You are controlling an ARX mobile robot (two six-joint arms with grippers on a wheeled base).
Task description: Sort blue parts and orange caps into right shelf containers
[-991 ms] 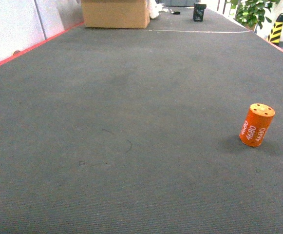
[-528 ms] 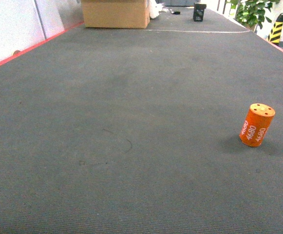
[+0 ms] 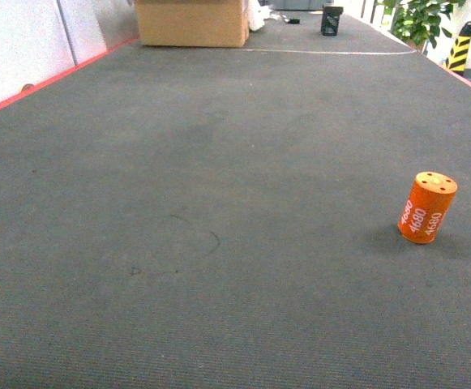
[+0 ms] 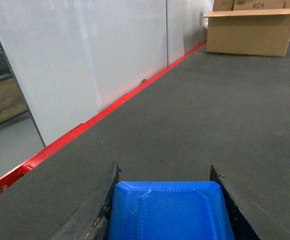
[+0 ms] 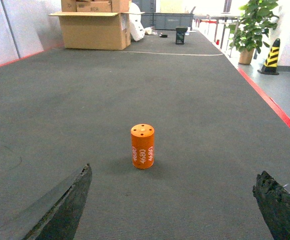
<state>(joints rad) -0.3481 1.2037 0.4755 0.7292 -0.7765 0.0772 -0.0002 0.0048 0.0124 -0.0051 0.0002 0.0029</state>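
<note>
Left gripper [image 4: 167,200] fingers closed against both sides of a blue plastic part [image 4: 170,211], held low over dark grey carpet [image 4: 194,120]. Red floor strip [image 4: 105,112] runs along a white wall panel [image 4: 85,60]; open cardboard box [image 4: 252,31] stands far back.

The small cylindrical orange cap [image 3: 427,207] is bright orange with white "4680" lettering on its side and dark dots on its flat top. The ribbed carpet floor [image 3: 219,203] is dark grey, edged by a red stripe [image 3: 49,81]. The moulded plastic blue part [image 4: 170,210] is vivid blue between the left tool's [image 4: 164,200] black fingers [image 4: 102,205]. The cardboard box [image 3: 191,22] is tan brown, the striped hazard post [image 3: 460,46] yellow and black, the potted plant [image 5: 252,22] green, and the wall panel [image 4: 85,60] pale grey-white.
</note>
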